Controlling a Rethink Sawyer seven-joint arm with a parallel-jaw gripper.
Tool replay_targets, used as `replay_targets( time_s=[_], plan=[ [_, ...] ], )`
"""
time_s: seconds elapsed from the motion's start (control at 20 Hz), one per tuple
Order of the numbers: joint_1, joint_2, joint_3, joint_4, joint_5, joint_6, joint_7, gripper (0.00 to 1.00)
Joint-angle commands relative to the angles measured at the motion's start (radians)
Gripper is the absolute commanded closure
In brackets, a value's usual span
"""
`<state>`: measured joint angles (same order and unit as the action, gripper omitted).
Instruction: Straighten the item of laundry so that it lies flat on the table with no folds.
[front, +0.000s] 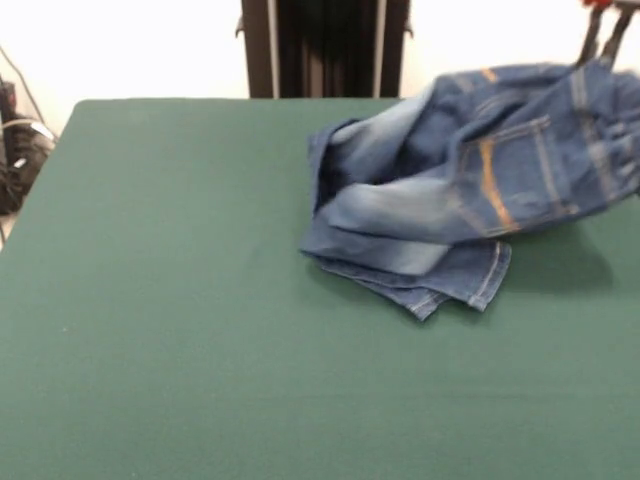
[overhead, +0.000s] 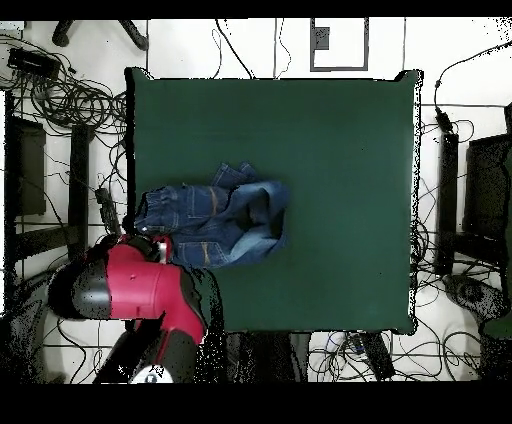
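Where bunched, jeans show faded thigh patches.

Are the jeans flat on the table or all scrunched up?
Scrunched up. The jeans lie in a folded heap, legs doubled over, one end lifted off the table.

One pair of jeans, one table, one hand.
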<state>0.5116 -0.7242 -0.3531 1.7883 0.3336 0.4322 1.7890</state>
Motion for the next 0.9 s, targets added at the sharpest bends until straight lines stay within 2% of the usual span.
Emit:
replay_targets(
  time_s=[0.05, 0.25, 0.45, 0.65, 0.9],
  plan=[
    [-0.008, -0.156, -0.024, -0.022, 0.051, 0.223, 0.307, 1.00],
    [-0.032, -0.209, -0.013, -0.034, 0.042, 0.295, 0.303, 1.00],
    [-0.077, -0.250, 0.021, -0.014, 0.058, 0.289, 0.268, 1.00],
    [-0.107, -0.278, 0.021, -0.056, 0.030, 0.360, 0.246, 1.00],
    [-0.181, -0.297, 0.051, -0.062, 0.018, 0.369, 0.174, 1.00]
  ],
)
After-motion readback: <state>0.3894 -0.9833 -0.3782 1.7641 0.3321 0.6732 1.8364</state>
